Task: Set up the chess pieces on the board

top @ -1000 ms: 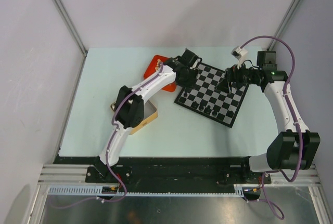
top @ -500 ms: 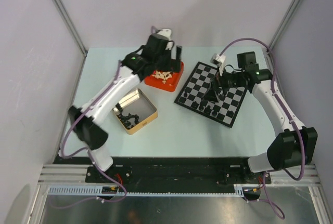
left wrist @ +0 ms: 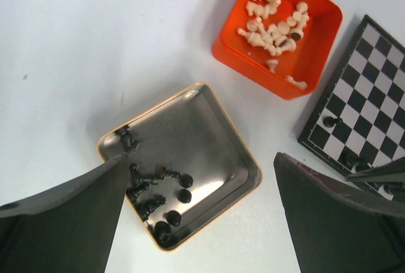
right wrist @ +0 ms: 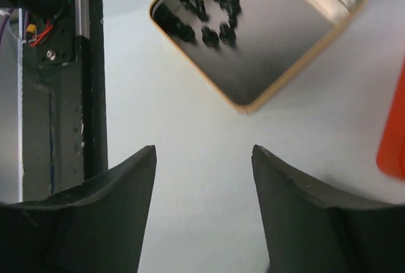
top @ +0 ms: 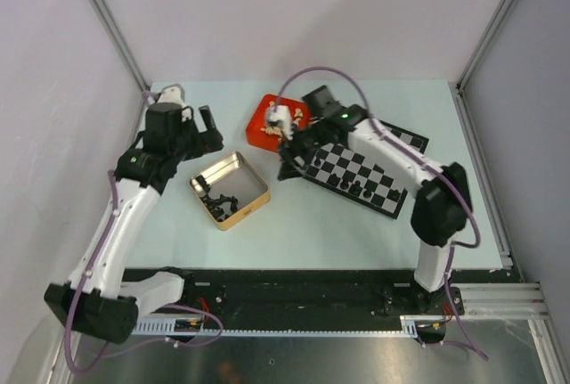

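Two grippers, both spread wide, nothing held. Right gripper [right wrist: 202,149] hovers over bare table just off a corner of the tin [top: 239,175]; left gripper [left wrist: 201,159] hangs above that tin. Black chess pieces [left wrist: 155,190] crowd one corner of it, left of table centre; a few stand along the board's [top: 343,170] near edge. Send one arm only, straight down on a piece at the heap's fringe. Left wrist view shows cream pieces [left wrist: 272,29] in the red tray [left wrist: 316,51]; right wrist view misses them.
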You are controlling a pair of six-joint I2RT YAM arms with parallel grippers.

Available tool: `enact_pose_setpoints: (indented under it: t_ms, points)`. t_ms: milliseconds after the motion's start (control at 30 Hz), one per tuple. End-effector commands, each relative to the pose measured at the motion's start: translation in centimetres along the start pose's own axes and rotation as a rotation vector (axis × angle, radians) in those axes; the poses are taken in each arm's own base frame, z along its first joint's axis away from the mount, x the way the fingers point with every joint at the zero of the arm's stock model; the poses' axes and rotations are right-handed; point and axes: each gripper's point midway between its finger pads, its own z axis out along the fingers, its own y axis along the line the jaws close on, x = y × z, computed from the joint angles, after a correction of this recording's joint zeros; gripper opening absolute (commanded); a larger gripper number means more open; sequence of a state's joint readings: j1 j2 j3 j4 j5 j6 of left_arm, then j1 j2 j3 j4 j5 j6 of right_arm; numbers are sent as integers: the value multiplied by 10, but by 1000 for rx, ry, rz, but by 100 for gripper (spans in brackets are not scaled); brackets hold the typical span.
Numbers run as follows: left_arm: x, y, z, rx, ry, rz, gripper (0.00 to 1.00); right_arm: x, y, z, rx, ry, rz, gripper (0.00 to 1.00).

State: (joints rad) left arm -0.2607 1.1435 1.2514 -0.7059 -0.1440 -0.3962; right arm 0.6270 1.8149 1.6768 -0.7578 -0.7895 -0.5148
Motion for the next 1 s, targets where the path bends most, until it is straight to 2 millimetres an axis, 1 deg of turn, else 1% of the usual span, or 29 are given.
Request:
enact_pose_setpoints:
  t_ms: [0, 33, 67, 100, 133, 167, 200, 267, 300, 400, 433, 500, 533, 600, 733, 767, 833, 967]
  points:
    - [-6, 24, -19, -29, -85, -79, 100, -39, -2, 55, 20, -26, -136, 60]
    - [-6, 31, -22, -48, -99, -88, 100, -43, -8, 65, 40, -30, -177, 57]
    - [-6, 41, -29, -73, -126, -105, 99, -35, -6, 87, 17, -6, -190, 55]
    - [-5, 51, -31, -110, -138, -113, 100, -35, -8, 96, 15, -4, -208, 51]
    - [-5, 62, -34, -141, -151, -124, 100, -40, -10, 104, 14, -18, -252, 49]
    - [-1, 69, -34, -162, -155, -127, 100, -40, -8, 114, 4, -19, -284, 47]
    - [0, 73, -38, -165, -163, -129, 100, -32, -10, 126, -9, -4, -301, 45]
    - [7, 85, -38, -188, -149, -134, 99, -34, -11, 137, -19, -10, -379, 45]
    - [8, 86, -39, -189, -150, -131, 99, -25, -11, 150, -37, 6, -390, 45]
    - [18, 92, -38, -205, -129, -124, 100, -22, -10, 167, -50, 8, -454, 45]
    - [20, 93, -38, -204, -127, -124, 100, -15, -14, 175, -53, 16, -455, 45]
    - [25, 94, -37, -207, -117, -124, 99, -15, -18, 180, -50, 13, -462, 44]
    - [26, 95, -37, -207, -115, -121, 100, -12, -21, 186, -49, 15, -463, 45]
    - [31, 96, -36, -210, -106, -119, 99, -12, -22, 189, -51, 13, -476, 45]
    - [40, 98, -33, -213, -84, -114, 99, -5, -24, 197, -60, 25, -493, 45]
    - [41, 98, -33, -212, -80, -113, 99, -1, -25, 201, -65, 31, -491, 44]
    - [42, 98, -33, -213, -79, -115, 100, -1, -24, 203, -72, 30, -486, 45]
    - [44, 100, -35, -216, -82, -114, 99, 6, -26, 213, -81, 33, -475, 45]
